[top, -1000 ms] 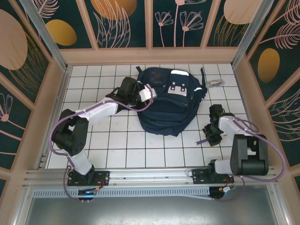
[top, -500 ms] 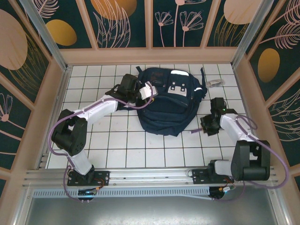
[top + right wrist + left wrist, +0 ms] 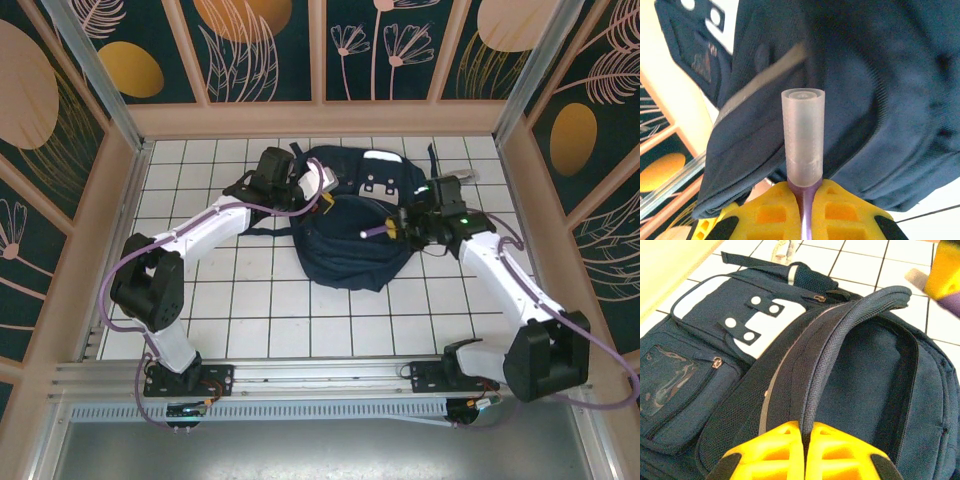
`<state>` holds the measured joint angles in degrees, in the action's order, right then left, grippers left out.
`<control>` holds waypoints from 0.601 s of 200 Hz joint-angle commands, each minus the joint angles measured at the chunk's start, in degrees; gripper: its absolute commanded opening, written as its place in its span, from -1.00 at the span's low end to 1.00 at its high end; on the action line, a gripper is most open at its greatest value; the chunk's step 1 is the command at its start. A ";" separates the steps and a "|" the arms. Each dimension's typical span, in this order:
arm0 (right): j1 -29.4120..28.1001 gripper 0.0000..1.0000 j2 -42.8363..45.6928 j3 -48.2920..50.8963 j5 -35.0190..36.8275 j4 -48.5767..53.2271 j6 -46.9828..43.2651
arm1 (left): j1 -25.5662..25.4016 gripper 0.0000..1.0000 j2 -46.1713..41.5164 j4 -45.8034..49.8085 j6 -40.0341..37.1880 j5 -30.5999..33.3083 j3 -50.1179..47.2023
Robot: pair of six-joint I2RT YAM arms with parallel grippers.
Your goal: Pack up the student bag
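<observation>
The navy student bag (image 3: 350, 255) lies mid-table with its main compartment held agape. My left gripper (image 3: 322, 196) is shut on the bag's upper opening rim (image 3: 840, 335) and holds it raised; the yellow fingertips (image 3: 785, 440) pinch the dark mesh edge. The bag's white buckle patch (image 3: 752, 320) and front pocket sit behind that rim. My right gripper (image 3: 400, 226) is shut on a purple pen (image 3: 374, 230) with a clear cap (image 3: 802, 130), pointing left over the opening. In the right wrist view the pen juts from the gripper (image 3: 804, 189) toward the bag's dark interior (image 3: 840, 65).
A small grey-white object (image 3: 458, 177) lies on the white tiled floor (image 3: 250, 300) behind the bag at the right. Wooden walls (image 3: 110, 220) enclose the table on three sides. The other gripper's yellow finger (image 3: 946, 270) shows at the left wrist view's top right.
My right gripper has carried the pen from the bag's right side up and left to its opening. The left gripper has lifted the rim, so the compartment gapes wider.
</observation>
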<state>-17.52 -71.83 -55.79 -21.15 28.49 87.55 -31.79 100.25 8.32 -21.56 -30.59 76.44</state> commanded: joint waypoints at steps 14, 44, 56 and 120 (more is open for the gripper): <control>-5.95 -0.97 -5.84 -3.48 1.04 -11.41 12.70 | -2.25 -1.00 -4.05 -9.73 8.88 -5.40 -1.51; -7.59 -1.00 -7.68 -5.18 10.46 -10.16 15.17 | -3.63 -1.00 -5.36 -14.82 16.24 -6.40 -4.02; -7.09 -1.00 -8.93 -4.80 9.60 -11.31 16.39 | -4.03 -1.00 -6.07 -16.70 18.33 -6.91 -5.17; -9.87 -1.00 3.62 -0.07 11.79 0.62 16.21 | -4.12 -1.00 -5.98 -15.50 20.85 -1.50 -4.52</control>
<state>-25.87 -75.11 -57.78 -12.29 25.02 102.39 -35.00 96.66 -1.91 -3.70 -29.91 70.02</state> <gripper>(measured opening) 0.081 0.046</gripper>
